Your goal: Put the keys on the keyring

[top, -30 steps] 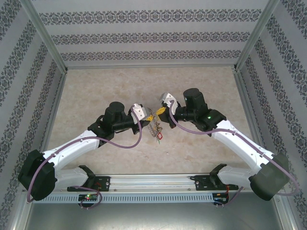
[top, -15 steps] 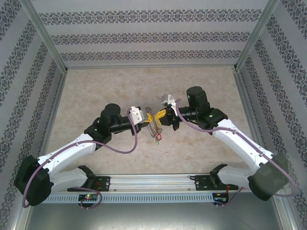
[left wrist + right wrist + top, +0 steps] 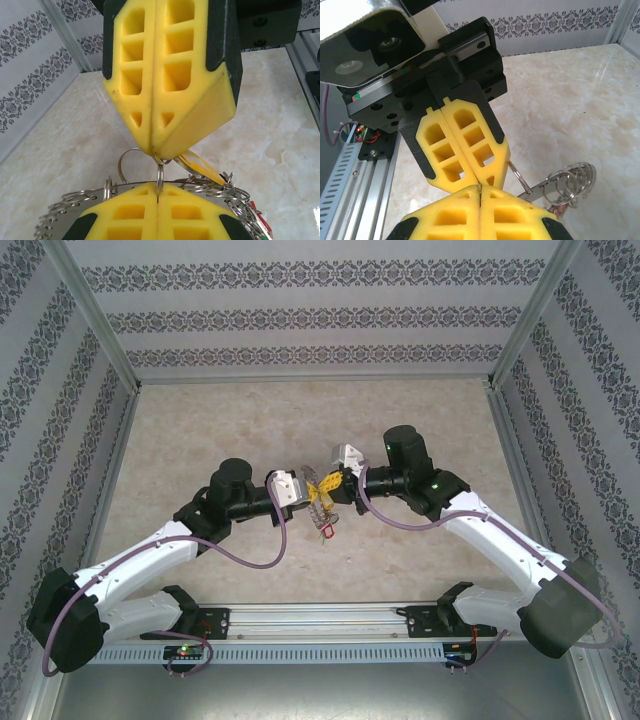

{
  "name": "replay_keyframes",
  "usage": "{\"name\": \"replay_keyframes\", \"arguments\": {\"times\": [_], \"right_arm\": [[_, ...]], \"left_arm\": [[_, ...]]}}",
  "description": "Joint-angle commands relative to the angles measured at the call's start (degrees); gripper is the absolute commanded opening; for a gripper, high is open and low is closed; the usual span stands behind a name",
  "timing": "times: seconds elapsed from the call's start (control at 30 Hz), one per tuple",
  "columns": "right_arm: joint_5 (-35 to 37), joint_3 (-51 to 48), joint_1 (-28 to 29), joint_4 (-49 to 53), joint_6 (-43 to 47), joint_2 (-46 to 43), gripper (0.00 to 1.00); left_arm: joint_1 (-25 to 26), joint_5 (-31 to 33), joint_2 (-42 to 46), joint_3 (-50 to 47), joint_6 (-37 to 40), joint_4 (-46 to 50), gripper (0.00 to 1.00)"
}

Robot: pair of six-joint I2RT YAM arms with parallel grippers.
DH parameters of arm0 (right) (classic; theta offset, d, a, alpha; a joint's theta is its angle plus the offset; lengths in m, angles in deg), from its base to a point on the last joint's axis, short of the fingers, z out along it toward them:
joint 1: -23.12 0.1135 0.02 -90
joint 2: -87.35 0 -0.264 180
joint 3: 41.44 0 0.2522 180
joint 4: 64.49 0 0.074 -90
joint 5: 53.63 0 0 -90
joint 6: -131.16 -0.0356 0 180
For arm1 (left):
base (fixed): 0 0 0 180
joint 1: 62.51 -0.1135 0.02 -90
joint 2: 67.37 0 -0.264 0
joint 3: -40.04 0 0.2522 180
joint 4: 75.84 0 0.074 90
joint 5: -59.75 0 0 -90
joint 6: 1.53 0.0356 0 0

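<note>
Nearest my left wrist camera, the left gripper (image 3: 157, 195) is clenched, its yellow foam fingers pressed flat together with no gap. The keyring (image 3: 70, 201), a big silver hoop fringed with small metal pieces, curves round those fingers, and its thin wire crosses right at their tips. I judge the hoop is pinched there, though the contact is hidden in the seam. A small split ring (image 3: 160, 172) stands upright out of that seam. Its top edge meets the right gripper (image 3: 154, 148), set tip to tip from the opposite side, also clamped shut and nipping that ring. A yellow tag (image 3: 201, 166) pokes out just beside the right tips; I cannot tell if it is caught in the grip. From above, the bundle hangs between the two wrists over the marble-look table (image 3: 200, 430), with a red tag (image 3: 326, 531) lowest. Beyond is the patterned back wall (image 3: 320, 315).

I read this as the threading step: the hoop is steadied on one side and a key's ring is offered on the other. The next move calls for a small sliding twist to work the split ring along the wire without either pinch slipping
</note>
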Motion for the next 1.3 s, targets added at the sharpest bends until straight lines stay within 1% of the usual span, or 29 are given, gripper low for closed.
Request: {"name": "replay_keyframes", "arguments": {"times": [0.0,0.1,0.33,0.43,0.6,0.8,0.93,1.1,1.2,1.27], "right_arm": [[1.61,-0.27,0.49,-0.31,2.2,0.32,0.0],[0.52,0.1,1.25,-0.11,2.11,0.78,0.0],[-2.56,1.4,2.22,2.05,1.14,3.01,0.0],[-1.47,1.31,2.29,1.63,0.55,3.26,0.0],[2.92,1.39,2.58,2.42,1.53,3.51,0.0],[10.04,1.33,4.29,3.96,4.27,3.27,0.0],[16.98,1.84,6.3,6.3,6.88,4.09,0.0],[16.8,1.8,6.99,8.39,7.2,5.12,0.0],[13.22,1.21,6.97,8.8,6.41,5.19,0.0],[13.02,1.55,7.04,9.77,5.78,5.93,0.0]], "left_arm": [[0.78,-1.6,1.31,2.38,1.15,-1.87,0.0],[0.76,-0.85,0.58,3.45,0.43,-0.34,0.0],[0.78,-0.37,-0.36,4.32,-3.82,-1.33,0.0],[0.75,-1.11,-0.41,4.51,-4.42,-1.39,0.0],[0.78,-1.8,0.0,4.61,-4.7,-1.46,0.0],[0.75,-2.11,-0.01,5.18,-5.17,-1.47,0.0],[0.74,-2.24,-0.4,5.65,-5.54,-1.79,0.0],[0.7,-1.42,-0.83,5.56,-7.22,-3.88,0.0],[0.69,-0.42,-1.7,6.17,-8.38,-3.67,0.0],[0.69,0.31,-2.02,6.06,-9.55,-4.8,0.0]]}}
